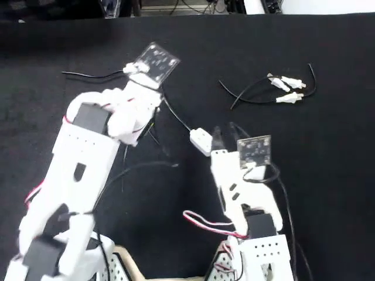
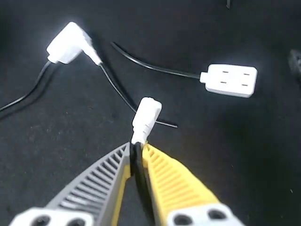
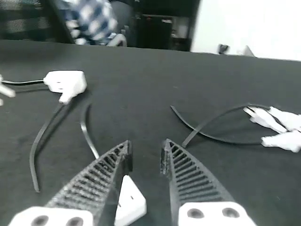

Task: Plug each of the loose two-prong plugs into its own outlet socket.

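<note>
My left gripper [image 2: 138,153] is shut on the black cord right behind a small white two-prong plug [image 2: 146,114], held well above the black table. The white outlet socket block [image 2: 230,80] lies some way off from it, slots facing up. In the high view that block [image 1: 201,140] sits mid-table, right beside my right gripper [image 1: 225,136]. My right gripper [image 3: 146,150] is open with nothing between its black fingers; the block [image 3: 127,200] lies under one finger. Three more white plugs [image 1: 287,88] on black cords lie at the far right, also in the right wrist view [image 3: 277,127].
A larger white angled plug [image 2: 69,43] with a black cord lies farther off, and shows in the right wrist view [image 3: 66,82]. Loose black cords [image 1: 94,76] trail over the table. The black table [image 1: 328,175] has open room to the right of the right arm.
</note>
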Controlling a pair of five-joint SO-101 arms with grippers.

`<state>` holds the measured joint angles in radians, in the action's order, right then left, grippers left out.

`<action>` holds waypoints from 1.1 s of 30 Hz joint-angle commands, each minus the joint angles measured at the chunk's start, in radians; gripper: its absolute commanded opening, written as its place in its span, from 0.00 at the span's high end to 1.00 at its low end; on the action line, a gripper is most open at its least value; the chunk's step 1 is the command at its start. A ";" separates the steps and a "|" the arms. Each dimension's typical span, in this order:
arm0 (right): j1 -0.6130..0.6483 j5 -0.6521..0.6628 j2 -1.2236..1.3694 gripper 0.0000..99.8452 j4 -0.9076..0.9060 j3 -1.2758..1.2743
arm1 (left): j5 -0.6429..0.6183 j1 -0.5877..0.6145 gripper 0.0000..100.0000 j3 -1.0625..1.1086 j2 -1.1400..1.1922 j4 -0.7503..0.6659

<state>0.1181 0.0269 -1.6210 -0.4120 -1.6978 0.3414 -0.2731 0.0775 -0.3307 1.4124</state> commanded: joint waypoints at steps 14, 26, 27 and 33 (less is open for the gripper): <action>-0.164 -0.003 -0.010 0.88 -0.068 0.019 | -0.252 0.024 0.97 -0.688 0.493 0.336; -0.034 -0.005 0.234 0.88 -0.086 0.157 | -0.384 0.245 0.97 -0.662 0.491 0.347; -0.014 -0.005 0.309 0.88 -0.086 0.196 | -0.384 0.251 0.97 -0.644 0.491 0.347; 0.032 -0.003 0.799 0.88 -0.086 0.464 | -0.384 0.249 0.97 -0.610 0.491 0.347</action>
<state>0.1335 0.0238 -1.0472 -0.4979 -1.3909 -0.0345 -0.0307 -0.5301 0.1772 1.7515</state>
